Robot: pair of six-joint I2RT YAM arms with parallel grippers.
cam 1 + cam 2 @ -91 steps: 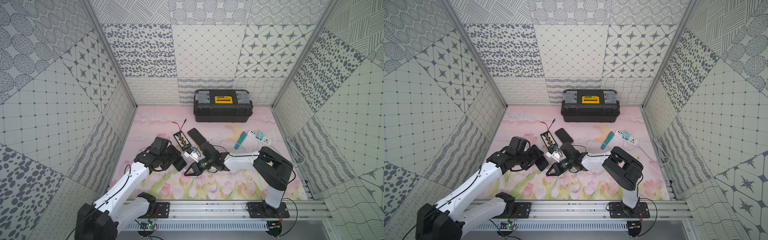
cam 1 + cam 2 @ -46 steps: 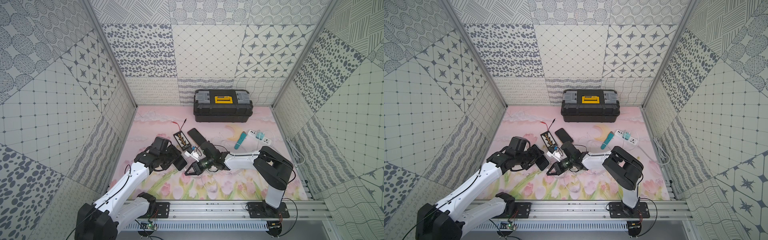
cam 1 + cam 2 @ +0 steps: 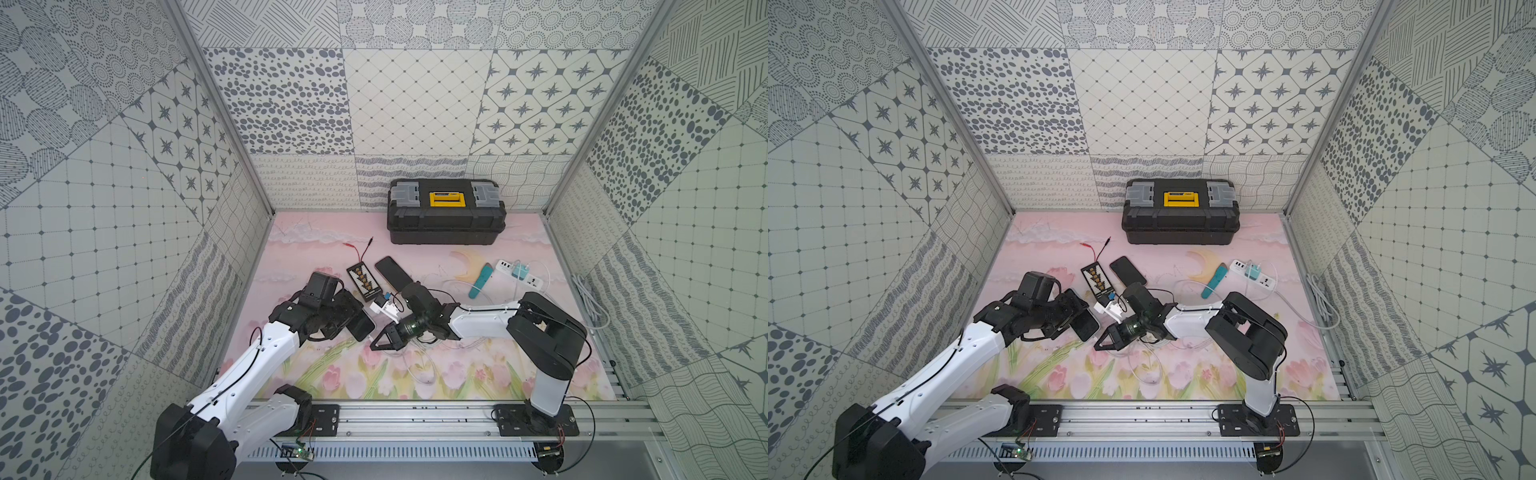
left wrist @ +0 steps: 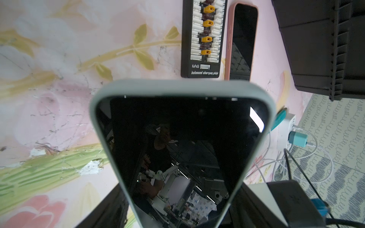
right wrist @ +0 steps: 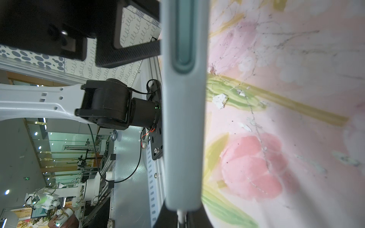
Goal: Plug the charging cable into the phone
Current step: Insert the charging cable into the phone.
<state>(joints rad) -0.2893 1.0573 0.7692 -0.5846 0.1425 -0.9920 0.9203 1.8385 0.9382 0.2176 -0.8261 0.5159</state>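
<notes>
Phone [image 4: 181, 138], grey case, sits between the two arms over the front-middle of the mat [image 3: 478, 374]. The left gripper [image 3: 348, 321] clamps it across its width, fingers spread wide. Its long axis runs from the left gripper toward the right gripper [image 3: 376, 341], free end pointing at the latter. The right gripper is pinched tight on the white cable [image 5: 180, 214], plug touching the phone's end. The port is hidden, so I cannot tell whether the plug is seated.

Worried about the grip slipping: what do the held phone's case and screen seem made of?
Phone case: matte pale grey-green with soft rounded edges, probably silicone or rubbery plastic. Screen: glossy, glass-like; it mirrors the room sharply.
</notes>
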